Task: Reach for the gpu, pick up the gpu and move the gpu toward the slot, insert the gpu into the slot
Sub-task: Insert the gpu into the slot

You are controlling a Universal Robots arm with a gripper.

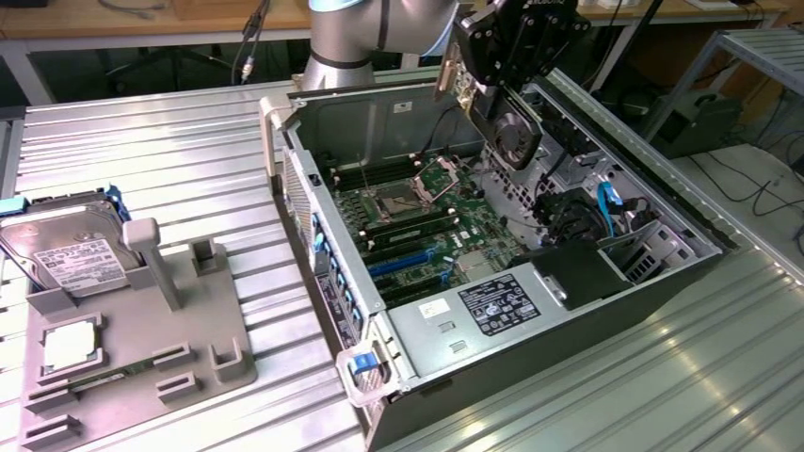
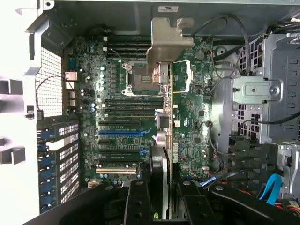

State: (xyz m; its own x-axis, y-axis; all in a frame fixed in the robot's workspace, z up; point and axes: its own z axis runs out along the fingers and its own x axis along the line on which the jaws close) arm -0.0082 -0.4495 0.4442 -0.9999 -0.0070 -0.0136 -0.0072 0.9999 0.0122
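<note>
Wrist view, black fingers (image 2: 137,199) pinching thin silver-bracketed gpu (image 2: 165,164), narrow blue slot (image 2: 124,132)

— What sort of place is this?
— A robotics lab or workshop, I'd say. A robot arm (image 1: 364,33) stands at a ribbed metal table (image 1: 164,151). Its gripper (image 1: 496,89) grips a graphics card (image 1: 513,137) above an open computer case (image 1: 434,367).
— What else points that way?
— A grey holder (image 1: 201,320) on the table keeps loose parts: a hard drive (image 1: 70,254) standing upright and a processor chip (image 1: 70,344) lying flat. Behind are wooden workbenches (image 1: 75,24). At the exterior view's right, cables (image 1: 754,184) trail on the floor near a metal rack (image 1: 760,47).
— And inside the case?
— A bare green motherboard (image 2: 126,117), all sockets and wiring.
</note>
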